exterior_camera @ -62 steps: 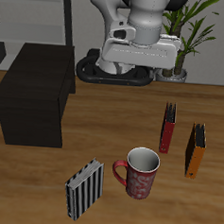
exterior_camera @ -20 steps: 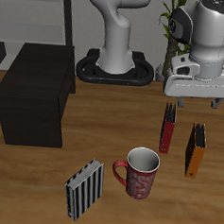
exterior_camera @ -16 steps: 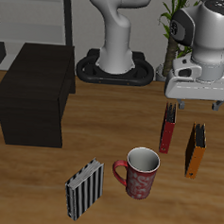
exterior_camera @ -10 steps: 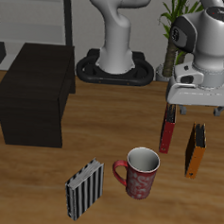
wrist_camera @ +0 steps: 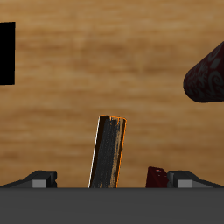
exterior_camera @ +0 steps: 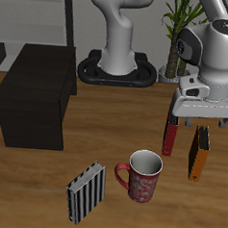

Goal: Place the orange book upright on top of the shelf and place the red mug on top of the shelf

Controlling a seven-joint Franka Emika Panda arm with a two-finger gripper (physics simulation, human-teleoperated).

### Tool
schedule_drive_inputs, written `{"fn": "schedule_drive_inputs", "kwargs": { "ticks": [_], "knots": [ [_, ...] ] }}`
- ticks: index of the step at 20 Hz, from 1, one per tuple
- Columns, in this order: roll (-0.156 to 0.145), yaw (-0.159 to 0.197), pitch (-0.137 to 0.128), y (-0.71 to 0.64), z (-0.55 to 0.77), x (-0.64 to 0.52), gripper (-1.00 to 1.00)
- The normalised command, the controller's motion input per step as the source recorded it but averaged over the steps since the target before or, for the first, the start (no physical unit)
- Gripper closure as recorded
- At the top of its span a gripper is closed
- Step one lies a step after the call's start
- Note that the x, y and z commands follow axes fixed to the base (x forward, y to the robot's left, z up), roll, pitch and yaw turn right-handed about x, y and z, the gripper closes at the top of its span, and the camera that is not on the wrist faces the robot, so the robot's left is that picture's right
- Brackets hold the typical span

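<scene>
The orange book [exterior_camera: 198, 154] stands on edge on the wooden table [exterior_camera: 43, 193], beside the dark red book [exterior_camera: 170, 131] and well apart from the shelf [exterior_camera: 32, 97]. The gripper [exterior_camera: 198, 124] hangs directly above it, jaws apart, the book's top edge [wrist_camera: 108, 153] centred between the fingertips in the wrist view. Over the last three seconds the arm has swung from mid-table to this side and lowered; the approach looks nearly complete, and a short descent and closure would secure the book. The red mug [exterior_camera: 140, 176] stands upright nearer the front edge, untouched, with a striped book [exterior_camera: 82, 192] beside it. Behind the table stand a potted plant [exterior_camera: 185, 24] and a tall open shelving unit [exterior_camera: 36, 14].
</scene>
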Motion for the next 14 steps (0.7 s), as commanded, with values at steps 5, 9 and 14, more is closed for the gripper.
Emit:
{"fn": "schedule_drive_inputs", "kwargs": {
  "ticks": [5, 9, 14],
  "knots": [
    [-0.005, 0.026, -0.035, -0.02, -0.12, 0.03, -1.0],
    [-0.027, 0.026, -0.022, -0.01, -0.19, 0.06, -1.0],
    [-0.018, 0.001, 0.019, -0.05, -0.21, 0.05, -1.0]
  ]
}}
